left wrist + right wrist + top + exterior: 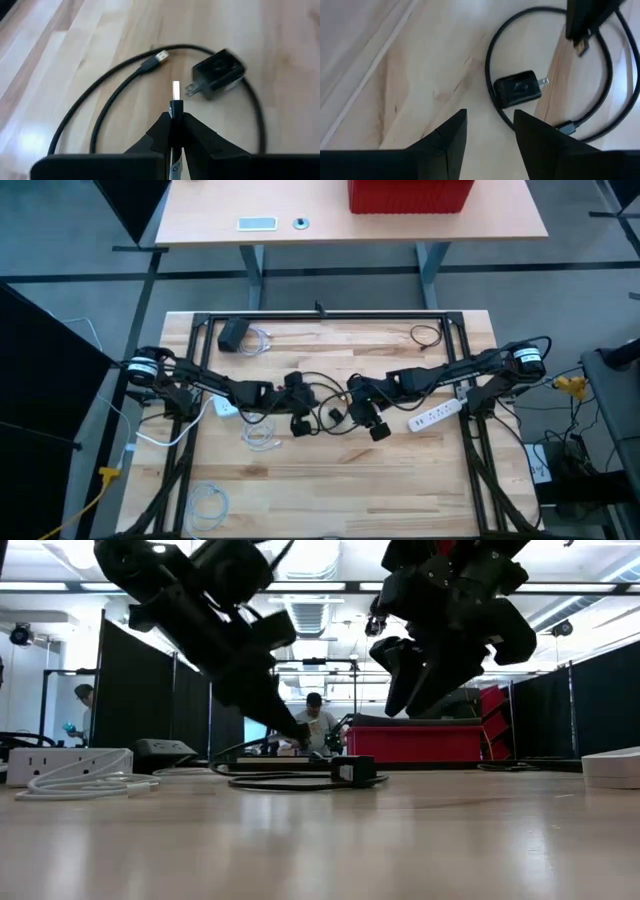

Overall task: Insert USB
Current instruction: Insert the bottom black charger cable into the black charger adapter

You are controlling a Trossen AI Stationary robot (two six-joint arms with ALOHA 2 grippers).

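There's the silver-tipped black USB plug (175, 95), pinched upright in the left gripper (174, 125) with its metal tongue poking clear of the fingertips, hanging over the middle of the pale wooden table (330, 480). Just ahead of it on the wood lies the small black wall charger cube (218, 74), on its side, prongs pointing toward the plug. The thin black cable (100, 100) loops round the charger, and its other connector (155, 57) lies loose nearby.

The trouble I can see coming: the charger's socket doesn't show from here, and the prongs face the plug, so as it lies the plug may have no way in. The cube also rests free on the table, so I'd guess a push from the plug just slides it away unless something braces it. A slight tilt in that narrow pinch could jam the tongue at the socket's lip too.

The left fingers are clamped tight on the plug's black body. The right gripper (490, 127) hovers just above the charger, fingers spread apart, holding and touching nothing.
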